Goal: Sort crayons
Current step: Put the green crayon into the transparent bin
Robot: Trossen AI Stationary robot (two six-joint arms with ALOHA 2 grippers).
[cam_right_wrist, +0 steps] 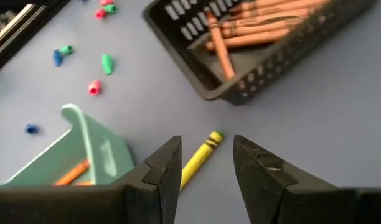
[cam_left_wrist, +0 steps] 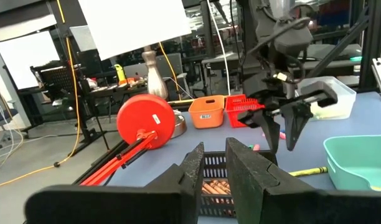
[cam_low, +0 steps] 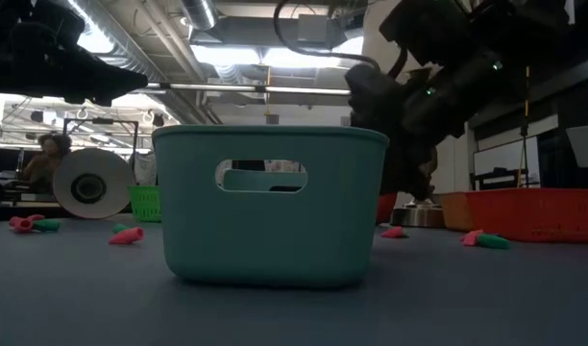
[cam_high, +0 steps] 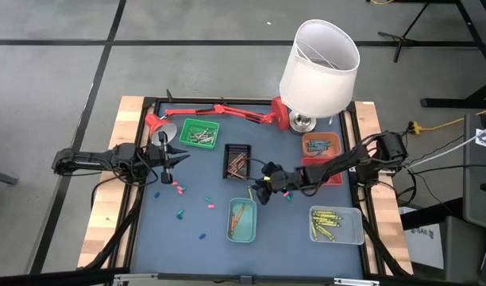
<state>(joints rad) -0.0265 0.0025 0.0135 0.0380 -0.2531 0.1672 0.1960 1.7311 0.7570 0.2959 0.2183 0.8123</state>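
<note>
A yellow crayon point(cam_right_wrist: 202, 159) lies flat on the blue mat between the black tray of brown crayons point(cam_right_wrist: 265, 43) and the teal tray point(cam_right_wrist: 84, 155). It also shows in the high view point(cam_high: 251, 191). My right gripper point(cam_right_wrist: 206, 163) is open and hangs over it, one finger on each side, touching nothing; in the high view my right gripper point(cam_high: 263, 191) is at mid-table. My left gripper point(cam_high: 176, 156) waits at the left, a little open and empty, pointing toward the black tray point(cam_high: 237, 161). Short pink, green and blue pencil-top erasers point(cam_high: 179, 188) lie on the mat.
A green tray point(cam_high: 199, 133), an orange tray point(cam_high: 321, 144), a red tray point(cam_high: 332, 176) and a clear tray of yellow crayons point(cam_high: 336, 224) stand on the mat. The teal tray point(cam_high: 242, 220) holds orange crayons. A red desk lamp point(cam_high: 227, 113) and a white lampshade point(cam_high: 318, 67) stand at the far edge.
</note>
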